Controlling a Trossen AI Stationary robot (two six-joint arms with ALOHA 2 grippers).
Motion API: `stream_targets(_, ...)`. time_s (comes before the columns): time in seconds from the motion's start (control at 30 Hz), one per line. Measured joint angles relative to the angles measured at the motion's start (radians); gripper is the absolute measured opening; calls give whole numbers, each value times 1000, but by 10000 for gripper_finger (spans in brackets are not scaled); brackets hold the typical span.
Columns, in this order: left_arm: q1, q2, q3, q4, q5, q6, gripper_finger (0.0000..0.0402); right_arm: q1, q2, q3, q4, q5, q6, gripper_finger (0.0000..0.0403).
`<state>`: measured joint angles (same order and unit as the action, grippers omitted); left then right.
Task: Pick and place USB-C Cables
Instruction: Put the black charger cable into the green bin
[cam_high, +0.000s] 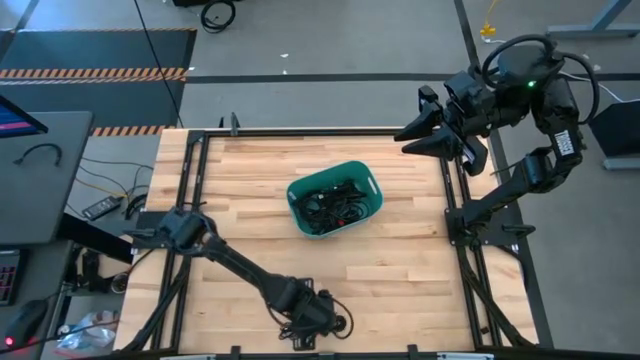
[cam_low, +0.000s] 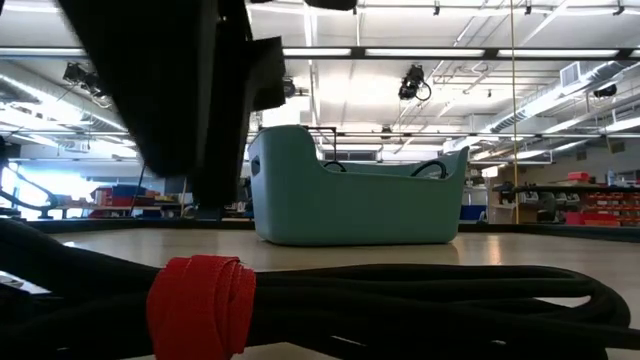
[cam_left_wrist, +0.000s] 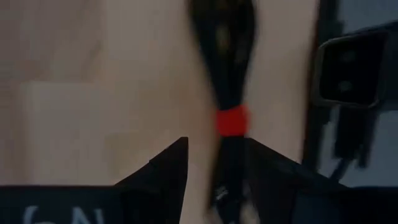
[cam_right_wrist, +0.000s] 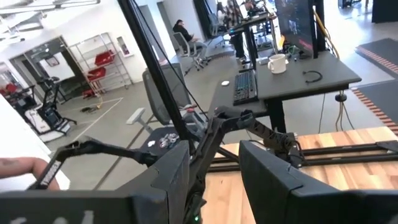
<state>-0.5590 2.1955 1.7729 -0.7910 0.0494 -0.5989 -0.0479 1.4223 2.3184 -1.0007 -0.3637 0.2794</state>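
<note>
Left wrist view: the left claw is part open above a black USB-C cable bundle bound with a red tie, low at the tabletop's near edge, a little left of its middle. More USB-C cables fill a teal basket at the tabletop's centre. The right claw waits raised over the far right corner, its fingers parted around nothing.
</note>
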Motion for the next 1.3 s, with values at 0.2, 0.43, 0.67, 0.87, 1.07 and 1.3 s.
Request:
stream_targets(0.2, -56, 26, 0, 55, -10, -118, 160, 0, 0, 0, 6, 4, 17, 146)
stream_targets(0.43, -102, 26, 0, 55, -113, -182, 160, 0, 0, 0, 24, 5, 43, 146)
stream_targets(0.67, -92, 77, 1, 50, -167, -204, 160, 0, 0, 0, 27, 0, 44, 146)
stream_targets(0.87, -81, 100, 5, 47, -154, -227, 159, 0, 0, 0, 27, -1, 44, 146)
stream_targets(1.07, -71, 89, 2, 37, -153, -216, 93, 0, 0, 0, 26, -1, 44, 146)
stream_targets(1.3, -55, 55, 54, 19, -182, -127, 31, 0, 0, 0, 26, -1, 44, 146)
